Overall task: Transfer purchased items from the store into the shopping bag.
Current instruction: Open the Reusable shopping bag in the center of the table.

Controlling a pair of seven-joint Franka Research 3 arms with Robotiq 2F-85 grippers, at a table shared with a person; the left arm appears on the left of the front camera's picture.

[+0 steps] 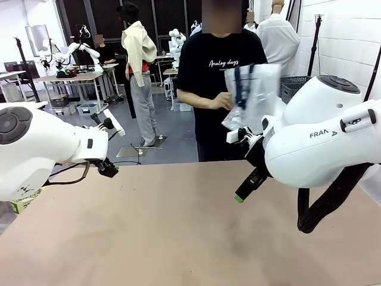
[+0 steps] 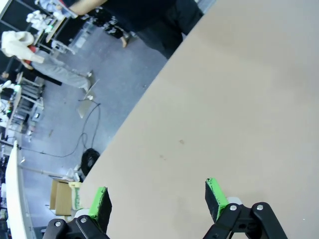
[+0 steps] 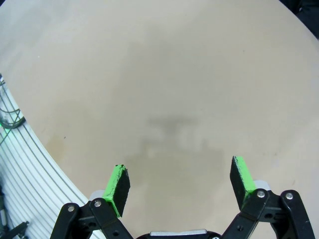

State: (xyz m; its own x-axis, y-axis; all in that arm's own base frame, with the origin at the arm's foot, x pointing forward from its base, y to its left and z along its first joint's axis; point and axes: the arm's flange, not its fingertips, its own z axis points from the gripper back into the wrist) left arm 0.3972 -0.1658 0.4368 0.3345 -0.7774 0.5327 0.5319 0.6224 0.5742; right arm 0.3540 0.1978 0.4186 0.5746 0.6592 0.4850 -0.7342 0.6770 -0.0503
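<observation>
The table is the largest thing in the scene, a broad, matte, pale tan slab with faint grey smudges, its surface smooth and flat. Two bulky, glossy white rounded arms reach in over its sides, the left arm at the left and the right arm at the right, with a black cable loop hanging under the right one.

At the far edge, right of centre, a person in a black printed T-shirt stands holding the shopping bag up at chest height, clear of the table. It is thin, crinkled, translucent whitish plastic with navy straps, gripped by the person's hand; what it contains cannot be made out. The right arm's housing partly covers the bag's right side.

The right gripper hangs above bare tabletop, its green-padded fingers spread wide and holding nothing. The left gripper is likewise spread wide and empty near the table's left edge, beside grey floor.
</observation>
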